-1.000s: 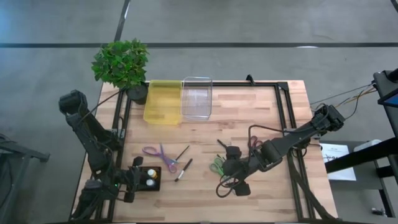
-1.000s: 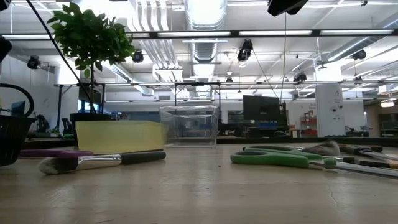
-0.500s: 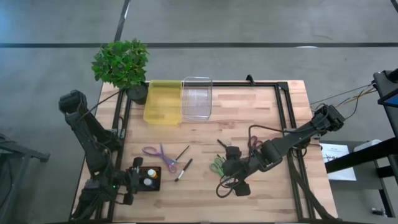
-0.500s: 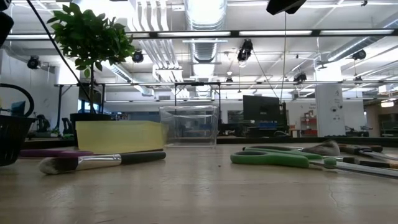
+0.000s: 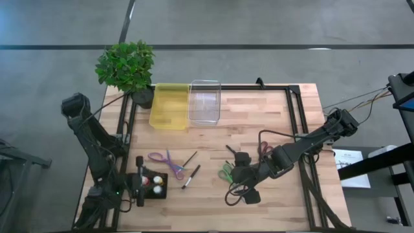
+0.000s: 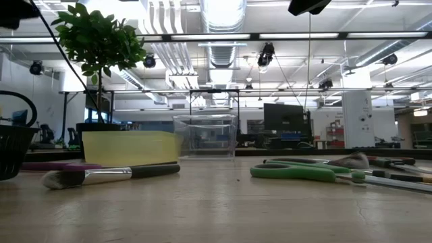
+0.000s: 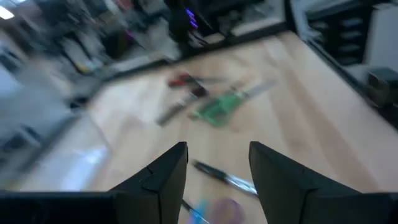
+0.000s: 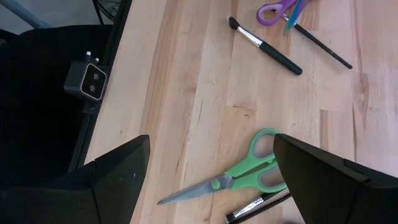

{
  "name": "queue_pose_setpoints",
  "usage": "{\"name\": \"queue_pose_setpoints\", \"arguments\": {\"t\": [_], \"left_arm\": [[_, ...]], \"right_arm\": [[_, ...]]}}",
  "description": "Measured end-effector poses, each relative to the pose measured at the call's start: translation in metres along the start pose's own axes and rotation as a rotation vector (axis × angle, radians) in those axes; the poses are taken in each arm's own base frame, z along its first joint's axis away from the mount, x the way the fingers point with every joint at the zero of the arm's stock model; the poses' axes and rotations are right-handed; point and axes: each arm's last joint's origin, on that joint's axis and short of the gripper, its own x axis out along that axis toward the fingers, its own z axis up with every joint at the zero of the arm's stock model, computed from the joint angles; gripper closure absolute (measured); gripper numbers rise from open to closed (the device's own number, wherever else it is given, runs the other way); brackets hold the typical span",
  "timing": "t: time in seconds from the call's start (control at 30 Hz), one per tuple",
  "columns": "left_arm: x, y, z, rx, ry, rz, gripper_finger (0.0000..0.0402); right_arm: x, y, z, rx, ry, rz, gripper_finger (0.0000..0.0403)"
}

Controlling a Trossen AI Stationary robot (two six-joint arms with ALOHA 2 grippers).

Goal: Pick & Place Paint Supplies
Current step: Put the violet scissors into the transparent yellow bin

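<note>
From above, the left claw (image 5: 138, 188) hovers at the near left edge of the wooden tabletop (image 5: 259, 116), just beside the small black tray of paint bottles (image 5: 154, 185); the right claw (image 5: 240, 178) waits over the green-handled scissors (image 5: 226, 171). At table level, a dark-handled paintbrush (image 6: 108, 175) lies flat. The left wrist view shows its fingers (image 7: 163, 177) parted, holding nothing. The right wrist view shows wide-spread fingers (image 8: 118, 174). A careless approach could topple the bottles.
</note>
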Motion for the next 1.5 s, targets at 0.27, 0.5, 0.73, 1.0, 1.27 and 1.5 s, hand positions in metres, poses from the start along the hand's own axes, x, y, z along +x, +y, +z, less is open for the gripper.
{"name": "queue_pose_setpoints", "arguments": {"t": [0.27,0.5,0.73,1.0,1.27,1.5], "left_arm": [[0.032,0.04,0.022,-0.04,0.028,0.105,0.0222],[0.08,0.1,0.024,-0.151,0.175,-0.116,0.0222],[0.102,0.125,0.017,-0.129,0.397,-0.263,0.0222],[0.131,0.11,0.031,-0.066,0.679,-0.34,0.0222],[0.163,0.083,0.015,0.05,0.962,-0.419,0.0222],[0.169,0.066,0.012,0.058,0.967,-0.437,0.0222]], "right_arm": [[0.0,-0.001,0.0,-0.026,-0.011,-0.039,0.0062],[0.0,-0.001,0.0,-0.035,-0.013,-0.045,0.0062],[0.003,-0.003,-0.004,-0.051,0.007,-0.051,0.0062],[0.002,-0.002,-0.005,-0.056,0.009,-0.047,0.0062],[0.0,0.007,-0.008,-0.072,0.009,-0.028,0.0062],[-0.004,0.008,-0.008,-0.073,0.001,-0.023,0.0062]]}}
